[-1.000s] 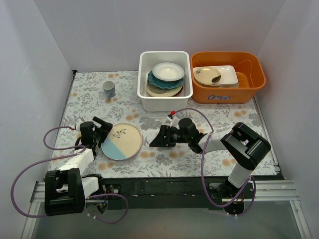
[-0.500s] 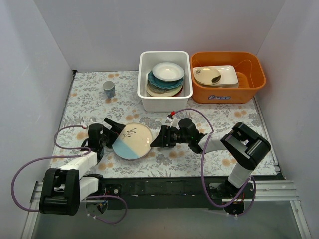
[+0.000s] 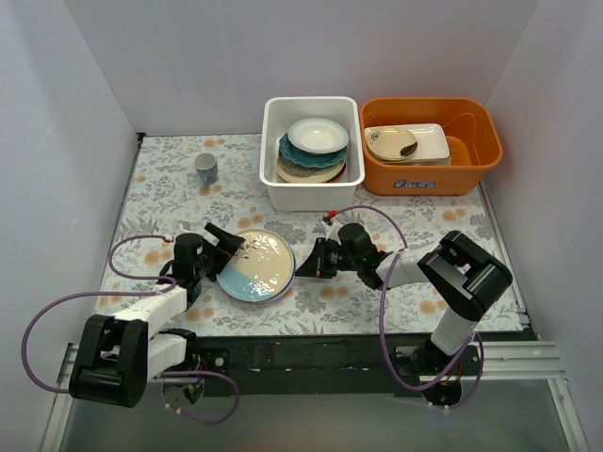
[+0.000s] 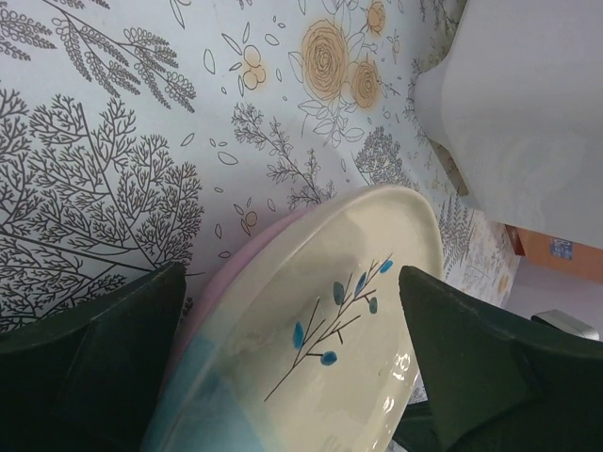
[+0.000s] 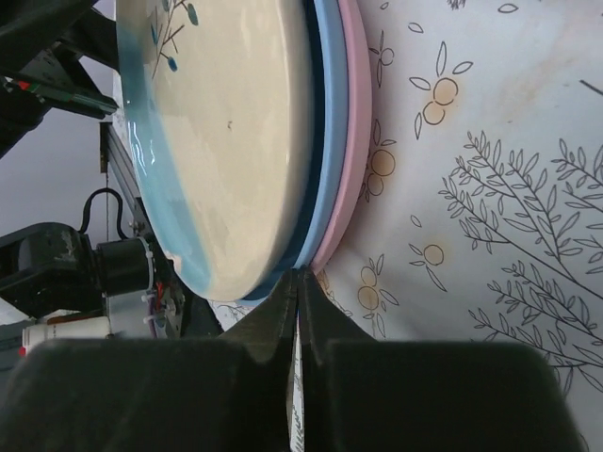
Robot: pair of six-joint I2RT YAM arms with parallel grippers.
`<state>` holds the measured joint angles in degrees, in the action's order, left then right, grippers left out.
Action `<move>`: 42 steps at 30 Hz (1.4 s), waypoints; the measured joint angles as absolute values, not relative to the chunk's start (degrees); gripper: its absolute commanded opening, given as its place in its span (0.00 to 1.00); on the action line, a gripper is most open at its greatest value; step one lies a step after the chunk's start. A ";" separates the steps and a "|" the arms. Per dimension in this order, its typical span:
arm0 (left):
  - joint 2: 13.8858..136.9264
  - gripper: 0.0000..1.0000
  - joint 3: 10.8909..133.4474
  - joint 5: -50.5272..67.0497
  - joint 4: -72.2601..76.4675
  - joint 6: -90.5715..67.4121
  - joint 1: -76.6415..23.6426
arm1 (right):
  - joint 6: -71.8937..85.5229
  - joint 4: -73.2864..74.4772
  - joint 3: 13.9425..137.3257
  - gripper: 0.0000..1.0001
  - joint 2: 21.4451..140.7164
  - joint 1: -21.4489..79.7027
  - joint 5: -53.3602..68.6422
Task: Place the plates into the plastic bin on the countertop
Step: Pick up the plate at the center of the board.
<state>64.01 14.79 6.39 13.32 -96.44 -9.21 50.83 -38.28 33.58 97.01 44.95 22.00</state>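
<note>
Remaining on the printed countertop (image 3: 170, 188): one stack of three glossy, round, shallow plates, with the cream-and-light-blue sprig plate (image 3: 252, 266) on top, then the blue plate (image 5: 320, 141) and the pink plate (image 5: 353, 122). Stored in the white, round-cornered plastic bin (image 3: 273, 193): a stack topped by a white plate (image 3: 317, 135) over a teal plate (image 3: 292, 151). The loose stack's rim is straddled by the left gripper (image 3: 226, 247), fingers apart. The right gripper (image 5: 300, 282) is set at the opposite rim, fingers pressed together.

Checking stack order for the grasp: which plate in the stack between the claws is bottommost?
The pink plate; it lies under the blue plate and the cream-and-light-blue sprig plate.
</note>
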 measured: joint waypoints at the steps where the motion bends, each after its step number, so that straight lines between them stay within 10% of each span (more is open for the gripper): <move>1: 63.81 0.97 14.72 6.33 13.19 -96.44 -9.23 | 50.72 -37.78 33.58 0.01 97.01 44.84 21.85; 35: 43.09 0.88 17.58 3.03 -8.40 -92.75 -9.63 | 49.74 -41.08 28.80 0.01 94.96 41.04 23.42; 42: 40.21 0.88 17.61 5.26 -8.56 -91.61 -9.61 | 50.54 -43.97 28.25 0.22 94.98 40.84 25.45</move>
